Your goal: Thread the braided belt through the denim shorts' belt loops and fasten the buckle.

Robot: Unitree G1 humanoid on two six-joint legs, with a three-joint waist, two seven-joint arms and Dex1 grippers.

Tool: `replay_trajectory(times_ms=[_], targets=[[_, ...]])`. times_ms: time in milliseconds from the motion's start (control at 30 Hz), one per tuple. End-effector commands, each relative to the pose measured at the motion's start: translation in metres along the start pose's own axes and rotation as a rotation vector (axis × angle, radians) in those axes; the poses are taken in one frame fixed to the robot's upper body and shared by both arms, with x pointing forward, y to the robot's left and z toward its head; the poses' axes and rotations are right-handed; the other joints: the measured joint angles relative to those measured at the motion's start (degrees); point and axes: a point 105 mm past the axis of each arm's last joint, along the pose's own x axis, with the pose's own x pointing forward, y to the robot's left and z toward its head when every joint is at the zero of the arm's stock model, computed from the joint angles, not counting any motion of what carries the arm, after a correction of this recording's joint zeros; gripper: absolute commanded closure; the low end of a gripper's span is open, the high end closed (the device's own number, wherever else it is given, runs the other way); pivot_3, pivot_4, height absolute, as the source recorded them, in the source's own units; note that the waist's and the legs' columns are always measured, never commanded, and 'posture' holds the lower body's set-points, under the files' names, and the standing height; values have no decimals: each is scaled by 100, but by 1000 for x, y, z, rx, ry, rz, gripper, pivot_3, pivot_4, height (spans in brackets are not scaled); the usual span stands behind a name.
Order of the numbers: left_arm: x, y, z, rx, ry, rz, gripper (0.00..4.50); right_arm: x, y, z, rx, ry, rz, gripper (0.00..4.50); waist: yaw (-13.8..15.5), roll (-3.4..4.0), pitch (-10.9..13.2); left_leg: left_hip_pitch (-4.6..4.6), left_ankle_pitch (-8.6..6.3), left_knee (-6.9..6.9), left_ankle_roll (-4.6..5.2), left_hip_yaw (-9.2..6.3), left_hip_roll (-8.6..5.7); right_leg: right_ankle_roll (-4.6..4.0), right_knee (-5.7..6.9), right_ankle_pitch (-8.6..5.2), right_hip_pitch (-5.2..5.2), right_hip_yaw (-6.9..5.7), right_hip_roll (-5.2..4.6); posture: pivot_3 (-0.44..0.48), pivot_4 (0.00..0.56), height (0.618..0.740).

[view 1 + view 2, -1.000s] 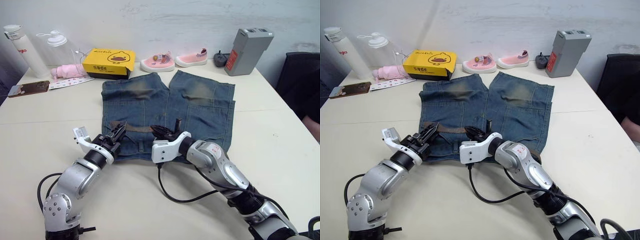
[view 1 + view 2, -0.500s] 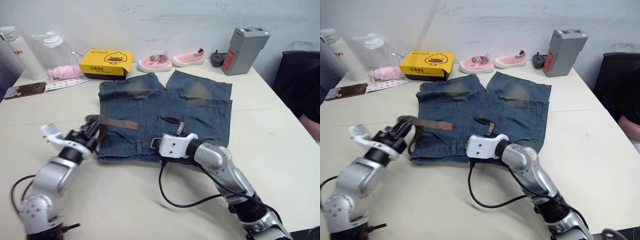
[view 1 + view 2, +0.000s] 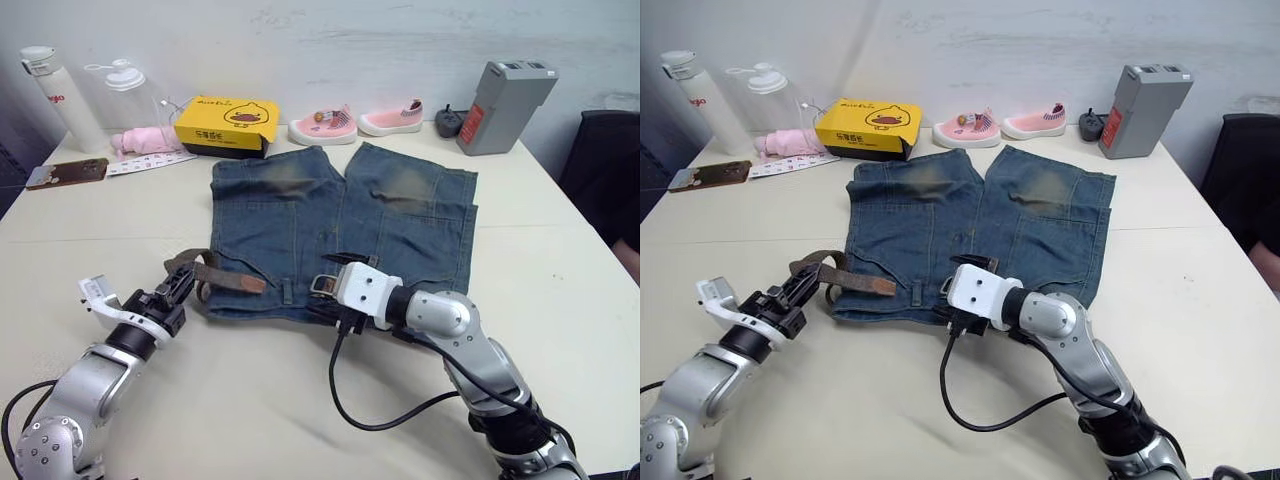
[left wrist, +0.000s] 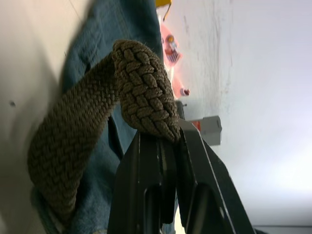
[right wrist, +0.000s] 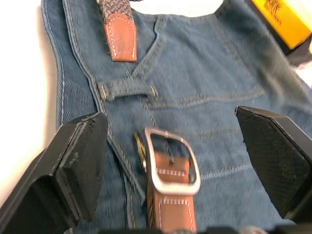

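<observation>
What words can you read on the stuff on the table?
Yellow box: dark letters above a duck picture, too small to read.
White bottle: red letters, too blurred to read.
Grey box: red label, print too small to read.
Paper strip: print too small to read.
Nothing here can be quoted for sure.

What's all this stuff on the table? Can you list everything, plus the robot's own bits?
denim shorts: one, faded blue, table centre
braided belt: one, brown, at the waistband, looped off the shorts' left edge
buckle: one, silver, on the waistband
belt loops: one clear, blue, on the waistband
box: one, yellow, far left
shoes: two, pink, far edge
bottles: two, far left
pink cloth: one, by the bottles
phone: one, left edge
grey device: one, far right
left hand: black, shut on the belt
right hand: black, open over the buckle
</observation>
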Motion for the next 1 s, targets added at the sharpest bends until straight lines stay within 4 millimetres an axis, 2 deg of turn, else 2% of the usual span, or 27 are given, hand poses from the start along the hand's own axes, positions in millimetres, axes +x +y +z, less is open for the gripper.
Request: replay_trajectory(times_ms=[33,167,467,567,1000], targets=[[-1,-13,-5,22,22,-60,4500,-11,-9,7,-5,-19,-24,35,1,1,1,0,-1,0,2,0,0,0,-1,0,1,-1,0,0,150,624],[-2,-12,-12,49,78,-62,4500,-21,-19,-6,12,33,-42,35,-1,3,2,1,-11,0,5,0,21,0,-7,0,2,-4,1,0,150,624],[0,-3,-21,50,135,-47,4500,-30,-24,-11,26,56,-67,35,20,19,12,5,-15,-2,7,-2,33,-16,-28,-8,16,-6,3,0,150,624],[0,1,-24,44,141,-37,4500,-32,-25,-13,26,68,-74,35,30,19,13,6,-16,-1,10,-1,32,-78,-35,-40,24,-6,3,0,150,624],[-2,15,-26,-2,97,-7,4500,-34,-28,-14,15,80,-96,35,144,17,17,7,-18,-1,13,0,33,-87,-48,-44,34,-8,4,0,150,624]])
